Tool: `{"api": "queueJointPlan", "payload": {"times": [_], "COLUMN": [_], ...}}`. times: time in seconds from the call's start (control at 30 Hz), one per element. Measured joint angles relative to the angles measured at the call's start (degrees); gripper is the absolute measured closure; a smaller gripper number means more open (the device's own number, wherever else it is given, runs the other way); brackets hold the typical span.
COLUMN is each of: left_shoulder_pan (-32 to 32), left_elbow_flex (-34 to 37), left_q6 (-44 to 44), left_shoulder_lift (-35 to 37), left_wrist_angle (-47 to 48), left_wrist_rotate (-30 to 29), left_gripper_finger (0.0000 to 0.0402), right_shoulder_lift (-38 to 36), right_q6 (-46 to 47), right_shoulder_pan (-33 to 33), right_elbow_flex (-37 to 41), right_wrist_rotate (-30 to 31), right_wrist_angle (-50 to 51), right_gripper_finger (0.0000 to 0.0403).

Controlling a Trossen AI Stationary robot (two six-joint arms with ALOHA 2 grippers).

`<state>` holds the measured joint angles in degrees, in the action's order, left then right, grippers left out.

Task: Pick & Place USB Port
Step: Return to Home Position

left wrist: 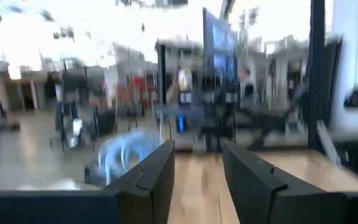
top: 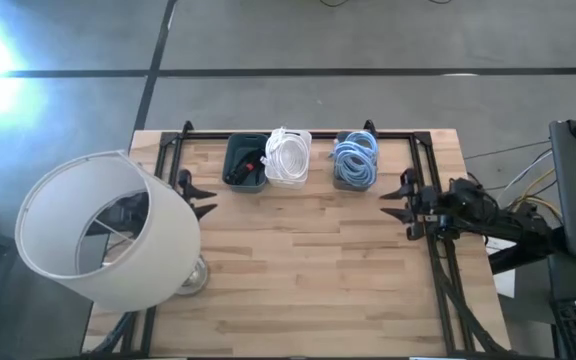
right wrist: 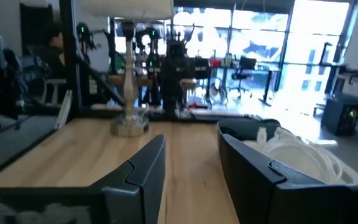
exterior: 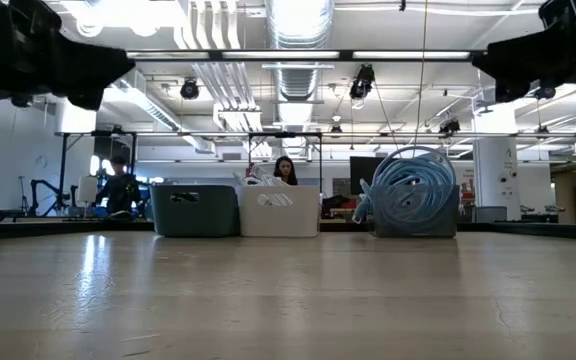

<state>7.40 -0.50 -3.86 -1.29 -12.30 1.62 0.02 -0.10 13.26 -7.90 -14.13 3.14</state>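
Observation:
Three bins stand in a row at the table's far edge: a dark bin (top: 246,165) with a black and red thing in it, a white bin (top: 289,158) of white cable and a grey bin (top: 355,162) of coiled blue cable (exterior: 413,195). I cannot make out a USB port in any view. My left gripper (top: 200,197) (left wrist: 197,152) hangs open above the table's left side, pointing level toward the right. My right gripper (top: 396,203) (right wrist: 191,140) hangs open above the right side, pointing level toward the left. Nothing is between either pair of fingers.
A table lamp stands at the table's left. Its white shade (top: 108,230) hides most of my left arm from above, and its base (top: 193,280) (right wrist: 129,124) rests on the wood. A black frame (top: 438,270) runs along the table's edges. Bare wood lies between the grippers.

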Motion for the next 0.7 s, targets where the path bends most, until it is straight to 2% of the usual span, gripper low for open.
{"api": "queueJointPlan", "payload": {"times": [0.13, 0.43, 0.57, 0.7], "left_shoulder_pan": [0.00, 0.02, 0.02, 0.02], "left_elbow_flex": [0.01, 0.05, 0.08, 0.10], "left_q6": [0.20, 1.56, 3.44, 4.79], "left_shoulder_lift": [1.32, 1.29, 1.28, 1.17], "left_wrist_angle": [3.76, 4.56, 5.63, 8.90], "left_wrist_rotate": [-0.69, -1.96, -2.18, -5.35], "left_gripper_finger": [0.0262, 0.0262, 0.0262, 0.0262], "right_shoulder_lift": [0.68, -0.03, 0.11, 0.00], "right_q6": [0.44, 2.27, 3.34, 4.22], "right_shoulder_pan": [0.02, 0.02, 0.02, 0.02], "right_elbow_flex": [1.74, 7.34, 7.39, 7.39], "right_wrist_rotate": [0.07, -0.02, 0.12, 0.15], "right_wrist_angle": [-1.52, -8.74, -8.44, -8.44], "right_gripper_finger": [0.0261, 0.0257, 0.0260, 0.0261]}}
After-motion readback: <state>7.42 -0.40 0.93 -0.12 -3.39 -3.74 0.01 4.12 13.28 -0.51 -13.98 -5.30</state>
